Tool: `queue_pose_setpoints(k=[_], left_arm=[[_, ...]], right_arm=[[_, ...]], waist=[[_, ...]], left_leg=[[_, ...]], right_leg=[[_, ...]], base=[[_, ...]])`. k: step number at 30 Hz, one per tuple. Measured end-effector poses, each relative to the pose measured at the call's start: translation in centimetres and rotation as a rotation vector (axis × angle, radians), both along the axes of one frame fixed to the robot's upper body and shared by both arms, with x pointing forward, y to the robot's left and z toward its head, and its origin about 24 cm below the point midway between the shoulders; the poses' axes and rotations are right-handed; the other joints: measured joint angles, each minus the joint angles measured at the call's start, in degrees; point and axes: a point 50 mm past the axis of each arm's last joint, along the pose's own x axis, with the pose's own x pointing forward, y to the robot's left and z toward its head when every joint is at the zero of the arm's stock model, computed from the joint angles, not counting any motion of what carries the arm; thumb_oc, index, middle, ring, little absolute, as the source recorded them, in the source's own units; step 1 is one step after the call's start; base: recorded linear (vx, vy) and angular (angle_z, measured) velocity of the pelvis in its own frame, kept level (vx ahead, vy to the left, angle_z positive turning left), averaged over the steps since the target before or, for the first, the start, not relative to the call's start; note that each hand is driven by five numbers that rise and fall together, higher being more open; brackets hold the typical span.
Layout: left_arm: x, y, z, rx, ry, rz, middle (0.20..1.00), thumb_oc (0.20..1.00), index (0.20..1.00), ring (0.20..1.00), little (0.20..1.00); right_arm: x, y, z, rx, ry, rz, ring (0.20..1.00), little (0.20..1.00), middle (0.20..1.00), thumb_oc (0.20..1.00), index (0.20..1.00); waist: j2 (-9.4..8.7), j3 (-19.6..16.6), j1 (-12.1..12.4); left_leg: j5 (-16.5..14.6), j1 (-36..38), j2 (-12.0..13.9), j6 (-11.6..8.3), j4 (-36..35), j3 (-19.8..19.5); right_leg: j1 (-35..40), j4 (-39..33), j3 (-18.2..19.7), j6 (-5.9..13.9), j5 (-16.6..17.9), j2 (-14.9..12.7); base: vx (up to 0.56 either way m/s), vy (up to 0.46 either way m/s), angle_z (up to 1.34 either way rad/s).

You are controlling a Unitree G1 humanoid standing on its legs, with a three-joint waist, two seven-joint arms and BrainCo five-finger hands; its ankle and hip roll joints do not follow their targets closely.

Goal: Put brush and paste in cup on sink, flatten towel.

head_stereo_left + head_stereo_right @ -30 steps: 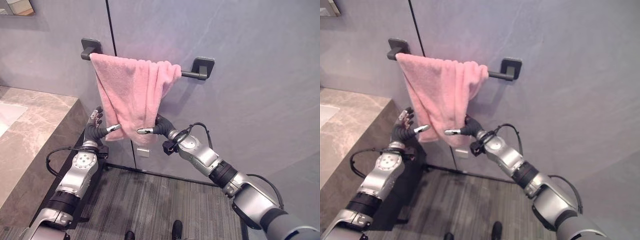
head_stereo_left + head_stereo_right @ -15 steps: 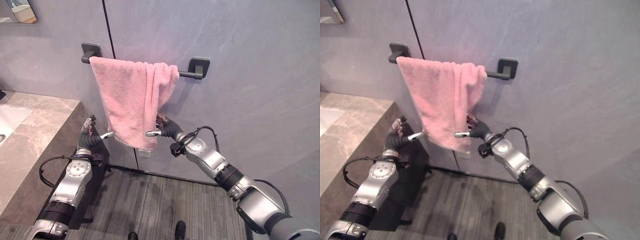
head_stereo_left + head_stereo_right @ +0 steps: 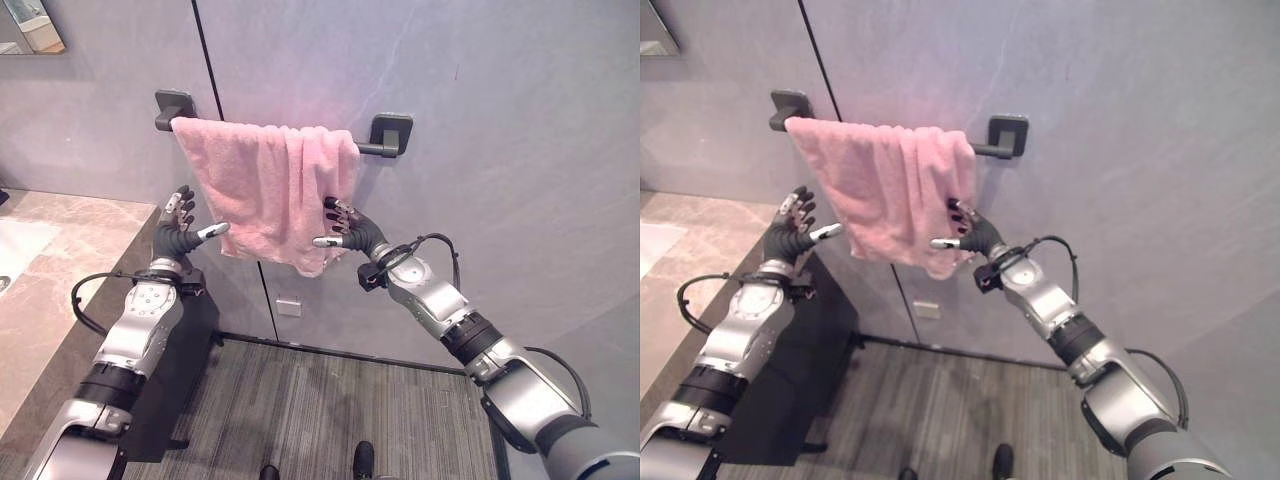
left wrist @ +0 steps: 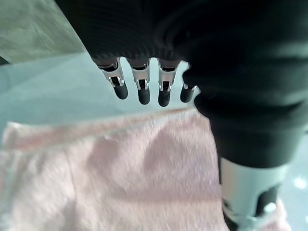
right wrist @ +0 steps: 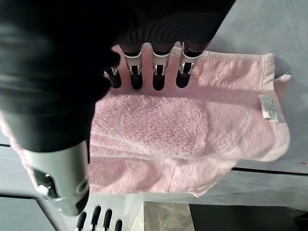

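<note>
Eye views: pink towel (image 3: 268,195) bunched over left part of wall bar (image 3: 372,149), long axis along bar. Left hand (image 3: 178,226) open, beside towel's left edge; right hand (image 3: 345,226) open, at right edge, nearer.
Wrist views: both hands' fingers straight, gripping nothing; towel just beyond fingertips.

Both hands, left (image 3: 177,232) and right (image 3: 350,229), have risen beside the towel (image 3: 268,195).
</note>
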Motion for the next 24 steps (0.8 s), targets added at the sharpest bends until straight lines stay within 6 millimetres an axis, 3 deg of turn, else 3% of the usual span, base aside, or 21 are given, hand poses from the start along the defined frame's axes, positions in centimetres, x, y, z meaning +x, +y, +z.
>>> queue_pose_setpoints(k=[13, 20, 24], left_arm=[[0.8, 0.2, 0.8, -0.025, -0.023, 0.018, 1.0, 1.0, 1.0, 1.0, 1.0], [0.5, 1.0, 0.8, -0.034, -0.031, 0.057, 1.0, 1.0, 1.0, 1.0, 1.0], [0.4, 1.4, 0.7, -0.038, -0.028, 0.074, 1.0, 1.0, 1.0, 1.0, 1.0]], right_arm=[[0.3, -0.5, 0.3, -0.013, -0.018, -0.031, 1.0, 1.0, 1.0, 1.0, 1.0], [0.8, -3.2, 1.0, -0.079, -0.059, -0.097, 1.0, 1.0, 1.0, 1.0, 1.0], [0.9, -3.5, 1.1, -0.084, -0.062, -0.105, 1.0, 1.0, 1.0, 1.0, 1.0]], waist=[[-0.04, -0.03, 0.06], [-0.05, -0.03, 0.06], [-0.05, -0.03, 0.05]], left_leg=[[0.0, -1.59, 0.04, -0.01, 0.01, -0.19], [-0.01, -1.7, 0.03, -0.01, -0.01, -0.15], [-0.01, -1.73, 0.05, -0.01, 0.0, -0.15]], right_leg=[[-1.48, 0.01, -0.08, -0.06, -0.02, 0.06], [-1.63, 0.0, -0.06, 0.08, -0.12, 0.06], [-1.67, 0.0, -0.05, 0.07, -0.1, 0.08]], base=[[0.02, 0.007, 0.0], [0.01, 0.006, 0.0], [0.0, 0.0, 0.0]])
